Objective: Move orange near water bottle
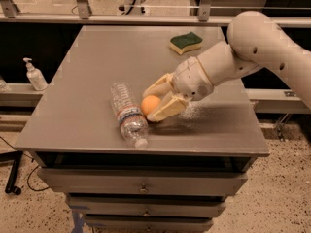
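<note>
The orange (150, 104) is small and round and sits low over the grey table (82, 81), between my gripper's two cream fingers. My gripper (151, 102) reaches in from the right, and its fingers (163, 111) are opening around the orange. The water bottle (127, 113), clear and ribbed with a white cap and a red-blue label band, lies on its side just left of the orange, cap toward the table's front edge. The orange is almost touching the bottle's side.
A green-and-yellow sponge (185, 41) lies at the back right of the table. A white pump dispenser bottle (34, 74) stands on a ledge left of the table. Drawers (141, 187) sit below the table's front edge.
</note>
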Controlling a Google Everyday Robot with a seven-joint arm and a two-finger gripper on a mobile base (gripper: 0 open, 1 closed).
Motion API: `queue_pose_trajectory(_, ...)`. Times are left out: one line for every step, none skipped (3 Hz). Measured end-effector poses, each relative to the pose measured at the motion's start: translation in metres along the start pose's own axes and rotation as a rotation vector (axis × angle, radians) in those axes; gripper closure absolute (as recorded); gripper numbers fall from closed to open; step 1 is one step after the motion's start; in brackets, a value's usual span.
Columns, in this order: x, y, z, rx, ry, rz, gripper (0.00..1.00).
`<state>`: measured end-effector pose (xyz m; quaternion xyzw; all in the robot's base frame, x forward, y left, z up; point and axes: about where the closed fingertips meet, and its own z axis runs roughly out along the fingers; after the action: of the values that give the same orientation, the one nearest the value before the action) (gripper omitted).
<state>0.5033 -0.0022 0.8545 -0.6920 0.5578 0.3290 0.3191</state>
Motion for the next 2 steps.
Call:
queue_pose_trajectory(0.0004, 0.0000, 0.0002, -0.003, 0.003, 0.000, 0.00)
queue_pose_trajectory(0.0005, -0.0001, -0.0001, -0.002, 0.003, 0.000, 0.00)
